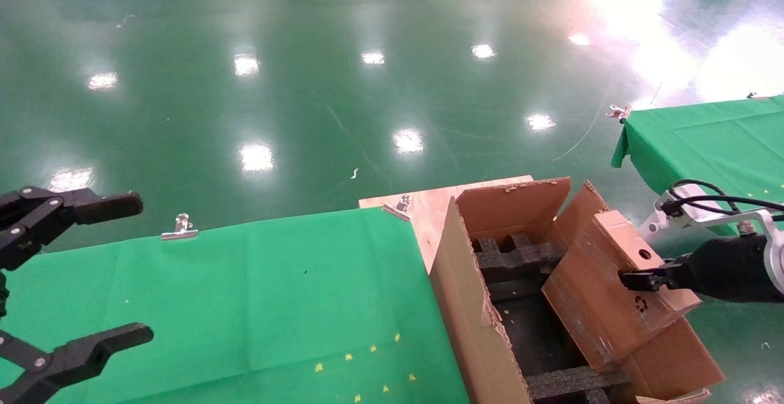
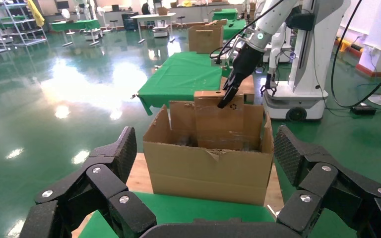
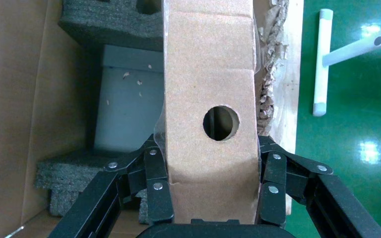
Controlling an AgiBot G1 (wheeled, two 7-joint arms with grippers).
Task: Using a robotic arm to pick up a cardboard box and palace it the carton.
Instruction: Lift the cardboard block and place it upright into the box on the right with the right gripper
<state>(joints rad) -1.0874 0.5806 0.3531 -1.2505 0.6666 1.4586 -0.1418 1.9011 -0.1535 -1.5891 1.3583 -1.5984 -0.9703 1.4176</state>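
Note:
My right gripper (image 1: 637,281) is shut on the small brown cardboard box (image 1: 612,288), gripping its end near the round hole. The box hangs tilted, with its lower part inside the open top of the large carton (image 1: 465,306). In the right wrist view the black fingers (image 3: 158,193) clamp both sides of the box (image 3: 208,99), with black foam inserts (image 3: 109,25) below it. In the left wrist view the box (image 2: 218,124) stands in the carton (image 2: 208,173), held by the right gripper (image 2: 225,101). My left gripper (image 1: 138,269) is open and empty over the green table, also in its own view (image 2: 206,148).
The carton stands on a wooden board (image 1: 429,208) beside the green-clothed table (image 1: 245,306), whose cloth is held by a metal clip (image 1: 180,226). A second green table (image 1: 704,141) is at the far right. The shiny green floor lies beyond.

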